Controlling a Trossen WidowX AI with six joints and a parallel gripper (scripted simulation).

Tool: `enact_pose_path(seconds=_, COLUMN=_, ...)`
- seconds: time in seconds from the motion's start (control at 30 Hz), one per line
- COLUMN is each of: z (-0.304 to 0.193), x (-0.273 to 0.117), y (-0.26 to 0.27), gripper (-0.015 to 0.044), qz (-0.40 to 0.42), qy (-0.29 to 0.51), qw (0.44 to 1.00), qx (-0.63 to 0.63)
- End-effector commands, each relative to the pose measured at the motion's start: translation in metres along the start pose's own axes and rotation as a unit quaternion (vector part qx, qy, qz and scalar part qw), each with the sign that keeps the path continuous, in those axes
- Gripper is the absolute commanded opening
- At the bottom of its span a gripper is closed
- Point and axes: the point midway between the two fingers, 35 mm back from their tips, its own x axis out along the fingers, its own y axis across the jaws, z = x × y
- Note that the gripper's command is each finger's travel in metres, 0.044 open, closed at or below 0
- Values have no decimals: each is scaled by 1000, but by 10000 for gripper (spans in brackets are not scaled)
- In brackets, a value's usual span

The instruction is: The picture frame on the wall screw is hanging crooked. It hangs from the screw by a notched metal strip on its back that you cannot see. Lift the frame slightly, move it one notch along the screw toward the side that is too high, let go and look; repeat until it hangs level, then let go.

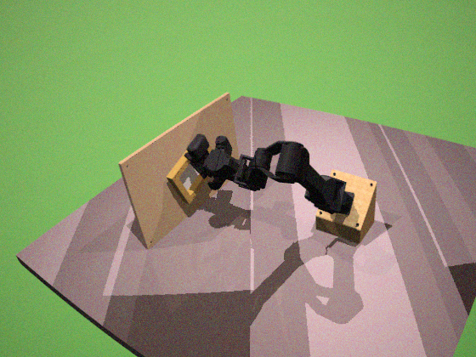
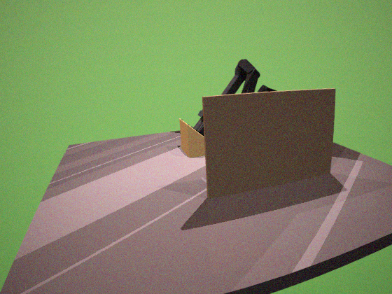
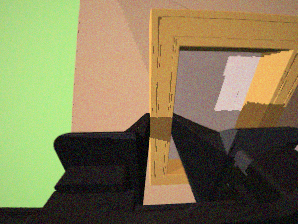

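The picture frame (image 1: 176, 167) (image 3: 220, 30), yellow wood around a grey pane, is at the front of the upright wall panel (image 1: 149, 183) (image 2: 269, 140) (image 3: 112, 75). In the top view its top bar runs roughly along the panel's top edge; its exact tilt is hard to tell. My gripper (image 1: 203, 167) (image 3: 158, 116) is shut on the frame's side bar, the left one in the wrist view, with one finger on each side. The screw and the notched strip are hidden. The exterior view shows the panel's back, which hides the frame and the gripper.
The arm (image 1: 293, 161) (image 2: 243, 70) reaches from its wooden base block (image 1: 365, 200) (image 2: 192, 143) across the striped table (image 1: 204, 272) (image 2: 140, 224) to the panel. Green background shows past the panel's side edge in the wrist view.
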Motion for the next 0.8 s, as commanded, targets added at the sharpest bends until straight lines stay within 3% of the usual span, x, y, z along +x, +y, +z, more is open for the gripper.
enact_pose_path(seconds=0.0, z=0, x=1, y=4, gripper=0, qz=5, qy=-1, qw=1000, qx=2)
enact_pose_path(seconds=0.77, z=0, x=1, y=7, gripper=0, qz=5, qy=-1, qw=1000, qx=2)
